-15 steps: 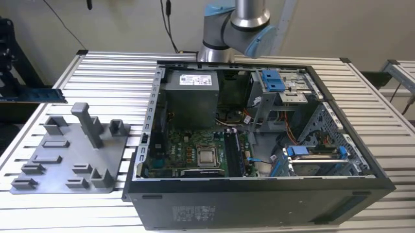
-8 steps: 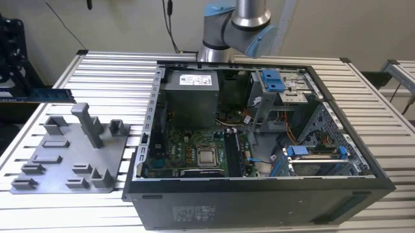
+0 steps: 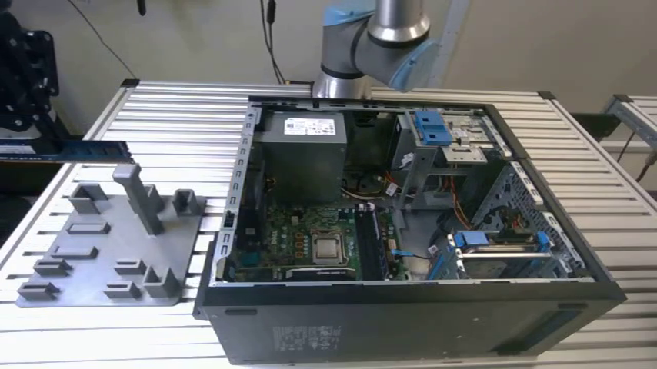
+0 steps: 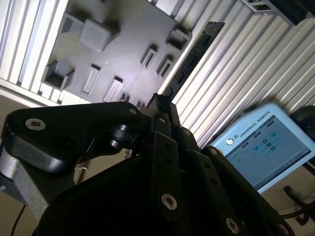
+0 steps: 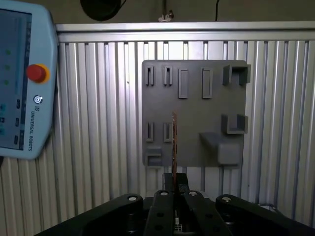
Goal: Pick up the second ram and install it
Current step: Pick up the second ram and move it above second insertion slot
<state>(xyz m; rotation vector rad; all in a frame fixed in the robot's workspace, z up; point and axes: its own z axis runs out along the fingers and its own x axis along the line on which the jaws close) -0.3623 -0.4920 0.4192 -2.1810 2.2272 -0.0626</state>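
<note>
The gripper [image 5: 174, 183] has its jaws clamped around the middle of the memory stick [image 4: 194, 54], which juts out on both sides of them, lifted clear of the grey holder plate [image 3: 113, 254]. In the exterior view the memory stick lies roughly level in the air over the slatted table [image 3: 185, 108], by the plate's far edge, well to the exterior view's left of the open computer case [image 3: 411, 327]

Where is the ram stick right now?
At the exterior view's far left, the ram sits clamped in the gripper, in the air above the grey holder, apart from the open case.
</note>
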